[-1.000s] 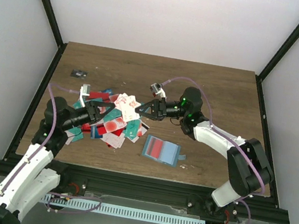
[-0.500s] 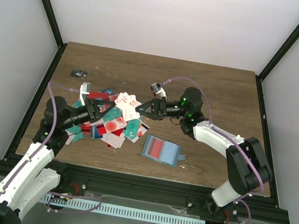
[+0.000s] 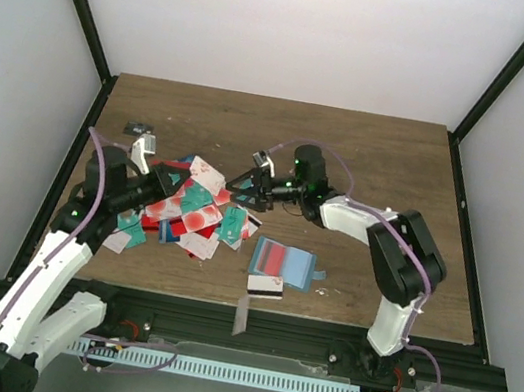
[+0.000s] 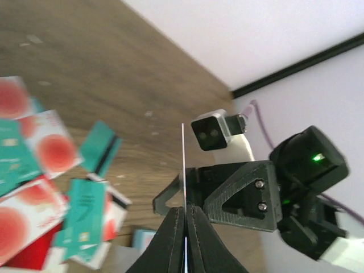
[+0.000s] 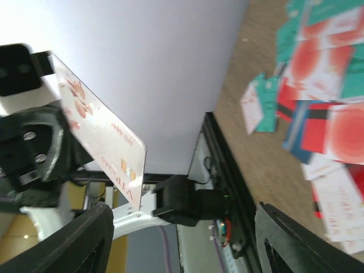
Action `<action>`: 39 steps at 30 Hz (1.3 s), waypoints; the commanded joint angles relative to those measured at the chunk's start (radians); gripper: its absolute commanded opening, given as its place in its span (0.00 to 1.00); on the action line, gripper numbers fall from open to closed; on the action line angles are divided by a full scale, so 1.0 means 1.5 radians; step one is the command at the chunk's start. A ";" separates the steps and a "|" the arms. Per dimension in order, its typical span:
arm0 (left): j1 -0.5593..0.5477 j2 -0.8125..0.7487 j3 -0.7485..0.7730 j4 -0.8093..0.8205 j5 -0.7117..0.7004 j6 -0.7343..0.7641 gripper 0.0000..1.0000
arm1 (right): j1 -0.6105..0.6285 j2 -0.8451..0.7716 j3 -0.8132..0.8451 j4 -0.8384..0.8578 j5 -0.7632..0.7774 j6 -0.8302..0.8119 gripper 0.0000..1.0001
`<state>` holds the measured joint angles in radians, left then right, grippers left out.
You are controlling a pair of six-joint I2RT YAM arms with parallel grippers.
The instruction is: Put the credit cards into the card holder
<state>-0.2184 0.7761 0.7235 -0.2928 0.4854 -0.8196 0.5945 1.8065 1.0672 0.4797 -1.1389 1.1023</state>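
Your left gripper (image 4: 183, 211) is pressed tight on one card (image 4: 183, 162). It pinches the card by its bottom edge, so in the left wrist view the card stands up thin like a line. In the right wrist view you can see that this card (image 5: 102, 142) is white with red blotches. Your right gripper (image 3: 241, 184) is spread wide. Its fingers (image 5: 79, 244) are far apart and there is nothing between them. It points at your left gripper and the two are close, tip facing tip, with the held card standing up in front of the right one. You cannot tell if the card touches the right fingers. Under and beside your left gripper lies the pile of cards (image 3: 188, 213), red, teal and white ones, spread out on the table (image 3: 371, 154). The card holder (image 3: 283, 263) lies open and flat on the table, on the near side of your right gripper and apart from it. A red patch shows inside it. One more card with a black stripe (image 3: 264, 288) lies just beside the holder, on its near side.
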 commanded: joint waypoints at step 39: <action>-0.007 0.097 0.092 -0.194 0.096 0.183 0.04 | 0.252 -0.390 -0.311 -0.684 0.360 -0.255 0.64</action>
<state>-0.2253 0.9276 0.8803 -0.5854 0.5987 -0.5674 0.9024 1.2163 0.6365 -0.5949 -0.5755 0.6361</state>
